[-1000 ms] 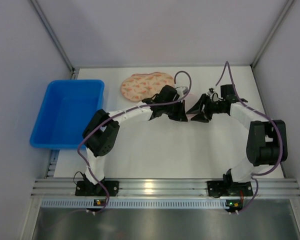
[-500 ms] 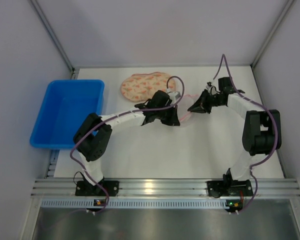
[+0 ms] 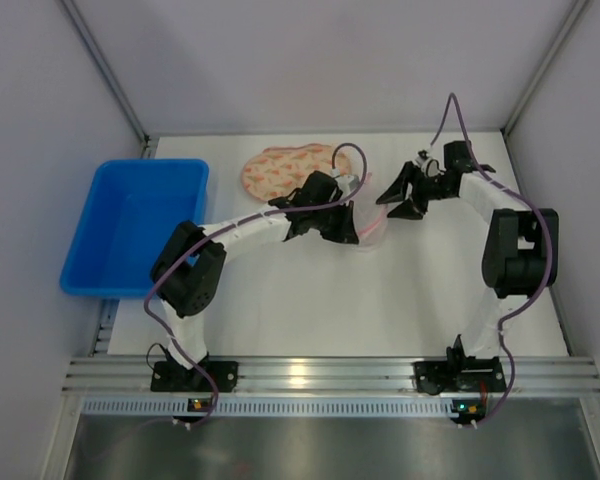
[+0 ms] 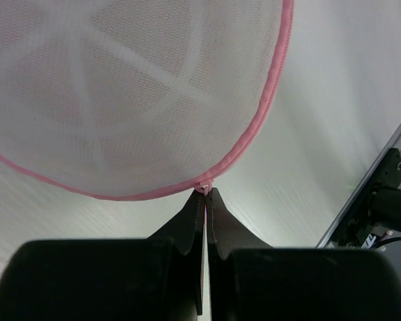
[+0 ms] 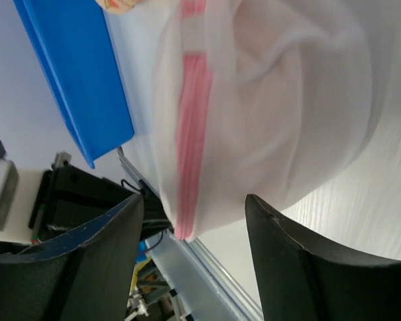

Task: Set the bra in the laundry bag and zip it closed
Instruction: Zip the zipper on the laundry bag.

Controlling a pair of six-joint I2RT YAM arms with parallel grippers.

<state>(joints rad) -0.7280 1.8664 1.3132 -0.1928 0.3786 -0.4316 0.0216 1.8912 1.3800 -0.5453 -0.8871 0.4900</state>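
The orange-patterned bra (image 3: 290,170) lies flat at the back of the table, outside the bag. The white mesh laundry bag (image 3: 377,232) with pink zipper trim sits between my two grippers. My left gripper (image 3: 356,226) is shut on the bag's zipper pull (image 4: 205,188), and the bag's mesh (image 4: 120,100) spreads out just beyond its fingertips (image 4: 217,207). My right gripper (image 3: 392,198) is open. In the right wrist view the bag (image 5: 274,120) bulges in front of its spread jaws, with a pink zipper strip (image 5: 190,134) running down towards the gap.
A blue bin (image 3: 135,225) stands at the left of the table and also shows in the right wrist view (image 5: 73,80). Grey walls close in the back and sides. The aluminium rail (image 3: 330,375) carrying both arm bases runs along the near edge.
My right gripper has moved towards the back of the table, away from the left one. My left gripper has shifted slightly to the left with the zipper pull still held.
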